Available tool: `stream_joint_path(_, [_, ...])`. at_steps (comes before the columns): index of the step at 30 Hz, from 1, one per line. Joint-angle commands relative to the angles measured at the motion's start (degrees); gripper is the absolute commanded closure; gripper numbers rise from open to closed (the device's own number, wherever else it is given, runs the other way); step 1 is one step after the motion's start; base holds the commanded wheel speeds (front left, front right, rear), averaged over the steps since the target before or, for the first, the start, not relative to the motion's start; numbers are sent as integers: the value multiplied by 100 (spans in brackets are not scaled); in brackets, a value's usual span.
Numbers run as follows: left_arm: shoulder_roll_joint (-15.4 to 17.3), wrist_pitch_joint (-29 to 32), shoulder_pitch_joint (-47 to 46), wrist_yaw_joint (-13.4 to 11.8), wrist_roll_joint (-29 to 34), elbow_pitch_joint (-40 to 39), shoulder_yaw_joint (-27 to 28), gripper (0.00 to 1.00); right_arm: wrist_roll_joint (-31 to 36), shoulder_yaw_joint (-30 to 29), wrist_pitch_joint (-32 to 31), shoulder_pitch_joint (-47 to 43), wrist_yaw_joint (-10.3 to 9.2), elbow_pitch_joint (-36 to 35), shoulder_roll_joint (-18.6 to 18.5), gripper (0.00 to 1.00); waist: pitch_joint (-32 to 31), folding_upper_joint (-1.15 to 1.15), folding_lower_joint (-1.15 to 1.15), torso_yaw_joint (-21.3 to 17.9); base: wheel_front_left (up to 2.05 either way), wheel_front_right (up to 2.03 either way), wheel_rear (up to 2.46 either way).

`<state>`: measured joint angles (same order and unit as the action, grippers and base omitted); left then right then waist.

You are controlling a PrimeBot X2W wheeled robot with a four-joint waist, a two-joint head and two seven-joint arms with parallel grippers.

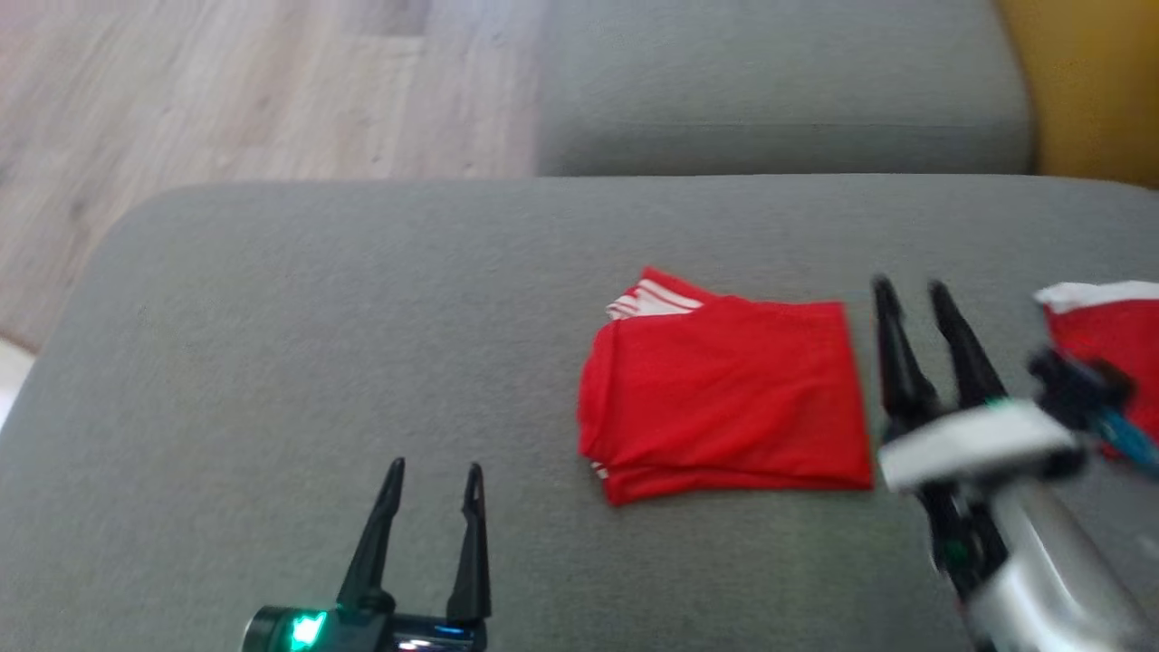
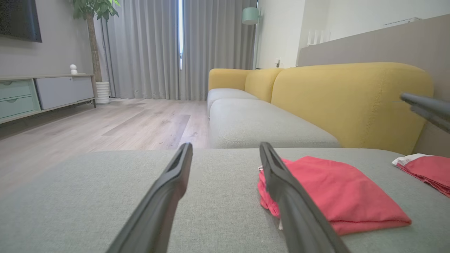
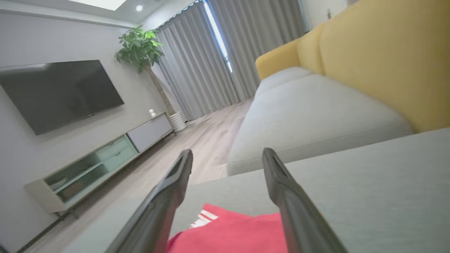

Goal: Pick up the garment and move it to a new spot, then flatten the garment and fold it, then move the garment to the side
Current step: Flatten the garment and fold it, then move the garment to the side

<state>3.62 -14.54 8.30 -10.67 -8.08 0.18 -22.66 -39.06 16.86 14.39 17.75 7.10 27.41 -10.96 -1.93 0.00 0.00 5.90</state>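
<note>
The garment (image 1: 724,398) lies folded right of the grey cushion's (image 1: 272,362) middle. Our left gripper (image 1: 435,469) and right gripper (image 1: 908,288) stand wide and empty, the right just beside it. We judge folding done; next we must grasp the garment and shift it aside.

The right gripper (image 3: 227,156) is hovering with fingers spread, gripping nothing. The garment (image 3: 232,233) is lying on the cushion (image 3: 369,182), low between them.
</note>
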Motion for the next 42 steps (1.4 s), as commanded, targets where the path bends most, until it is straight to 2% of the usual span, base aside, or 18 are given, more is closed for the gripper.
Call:
stream_joint_path(1, [-74,-46,-128,-48,8,-172,225,0,205,-28,58,-207,39,-361,6,0,-136,0,0,-187,0,0,0])
stream_joint_path(8, [-74,-46,89,-133,-11,-31,564,0,1623,-660,60,-1604,39,-1570,-9,0,-407,0,0,-446,0,0,0])
stream_joint_path(12, [-74,-46,263,-135,-47,119,785,0,2367,-711,60,-2146,39,-1819,64,0,-522,0,0,-478,0,0,0])
stream_joint_path(14, [-74,-46,375,-64,36,200,909,0,2600,-801,60,-2414,39,-1881,222,0,-578,0,0,-472,0,0,0])
stream_joint_path(26, [-74,-46,542,89,156,304,1130,0,2958,-981,61,-2686,39,-1875,458,0,-626,0,0,-405,0,0,0])
stream_joint_path(42, [-74,-46,561,44,80,204,1104,0,2986,-1040,61,-2691,39,-1805,575,0,-597,0,0,-373,0,0,0])
